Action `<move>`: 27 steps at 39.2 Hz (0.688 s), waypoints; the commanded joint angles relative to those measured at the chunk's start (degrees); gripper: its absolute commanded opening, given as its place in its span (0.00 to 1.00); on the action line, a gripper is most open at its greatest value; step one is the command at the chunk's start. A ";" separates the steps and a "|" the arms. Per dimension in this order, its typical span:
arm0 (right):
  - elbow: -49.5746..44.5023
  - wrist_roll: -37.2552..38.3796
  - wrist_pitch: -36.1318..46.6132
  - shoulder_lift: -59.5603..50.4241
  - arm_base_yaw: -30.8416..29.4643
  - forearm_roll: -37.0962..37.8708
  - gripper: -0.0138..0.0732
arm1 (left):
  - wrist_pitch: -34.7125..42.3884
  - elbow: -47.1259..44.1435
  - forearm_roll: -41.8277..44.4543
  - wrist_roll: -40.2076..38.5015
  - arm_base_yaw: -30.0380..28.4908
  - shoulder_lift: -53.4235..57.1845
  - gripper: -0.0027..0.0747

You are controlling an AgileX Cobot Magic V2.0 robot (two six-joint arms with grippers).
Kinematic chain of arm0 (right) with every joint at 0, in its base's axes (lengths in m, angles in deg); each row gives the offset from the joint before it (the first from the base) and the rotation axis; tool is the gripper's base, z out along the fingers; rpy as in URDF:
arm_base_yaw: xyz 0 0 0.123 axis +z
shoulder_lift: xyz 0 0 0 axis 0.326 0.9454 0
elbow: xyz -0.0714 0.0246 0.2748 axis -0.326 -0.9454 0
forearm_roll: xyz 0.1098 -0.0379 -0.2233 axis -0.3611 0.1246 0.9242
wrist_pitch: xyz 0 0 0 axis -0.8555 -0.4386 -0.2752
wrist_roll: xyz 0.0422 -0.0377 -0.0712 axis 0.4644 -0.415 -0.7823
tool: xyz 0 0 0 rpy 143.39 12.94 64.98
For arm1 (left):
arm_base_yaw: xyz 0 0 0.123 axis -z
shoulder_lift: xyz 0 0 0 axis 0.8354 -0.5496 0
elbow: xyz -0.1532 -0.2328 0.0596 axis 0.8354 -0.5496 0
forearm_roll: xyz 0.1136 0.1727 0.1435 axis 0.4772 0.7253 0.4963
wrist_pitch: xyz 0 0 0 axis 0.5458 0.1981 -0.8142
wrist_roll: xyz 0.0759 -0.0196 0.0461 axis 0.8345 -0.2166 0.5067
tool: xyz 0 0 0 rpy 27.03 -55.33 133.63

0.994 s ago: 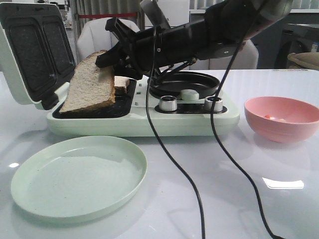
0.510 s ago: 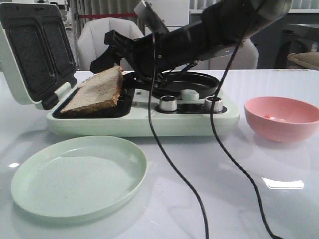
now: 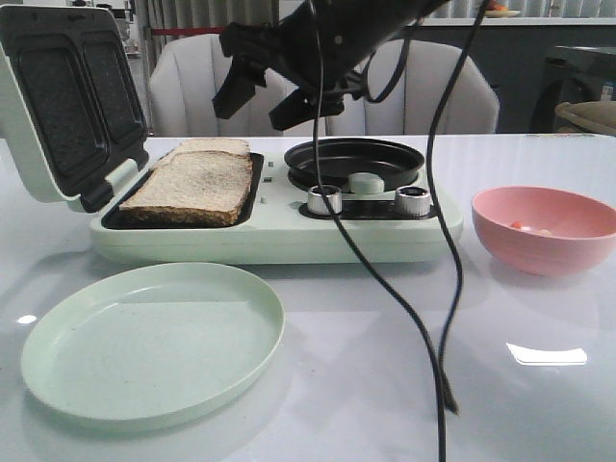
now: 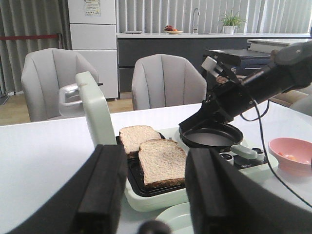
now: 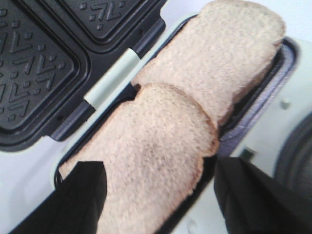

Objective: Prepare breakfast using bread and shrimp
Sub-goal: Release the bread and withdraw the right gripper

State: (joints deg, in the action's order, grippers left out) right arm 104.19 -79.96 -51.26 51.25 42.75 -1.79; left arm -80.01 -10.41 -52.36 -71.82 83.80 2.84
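Two slices of bread are lying flat, side by side and slightly overlapping, in the open sandwich maker on the white desk. The right pincer is hovering above them, released and grasping nothing. The left pincer is also spread apart, empty. Shrimp are sitting in the pink bowl nearby.

The bread looks rough and porous; the sandwich maker has a smooth pale plastic shell — matt black textured plates, shiny metal knobs. The counter is glossy white.
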 commanded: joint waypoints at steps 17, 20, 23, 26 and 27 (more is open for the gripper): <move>2.87 33.67 -10.47 -22.87 -0.11 45.58 0.80 | 4.67 1.40 0.24 -0.58 0.57 -0.58 0.50; 2.66 34.42 -11.81 -25.23 -0.11 46.29 0.80 | 4.67 1.40 0.24 -0.58 0.57 -0.58 0.50; 1.31 34.42 -12.15 -27.70 -0.11 46.29 0.80 | 4.67 1.40 0.24 -0.58 0.57 -0.58 0.50; -1.49 34.61 -11.75 -30.54 -0.11 46.29 0.80 | 4.67 1.40 0.24 -0.58 0.57 -0.58 0.50; -2.87 34.73 -11.34 -31.64 -0.11 46.29 0.80 | 4.67 1.40 0.24 -0.58 0.57 -0.58 0.50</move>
State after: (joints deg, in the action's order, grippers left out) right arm 102.56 -45.74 -65.57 25.09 42.81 43.68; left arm -80.01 -10.41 -52.36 -71.82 83.80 2.84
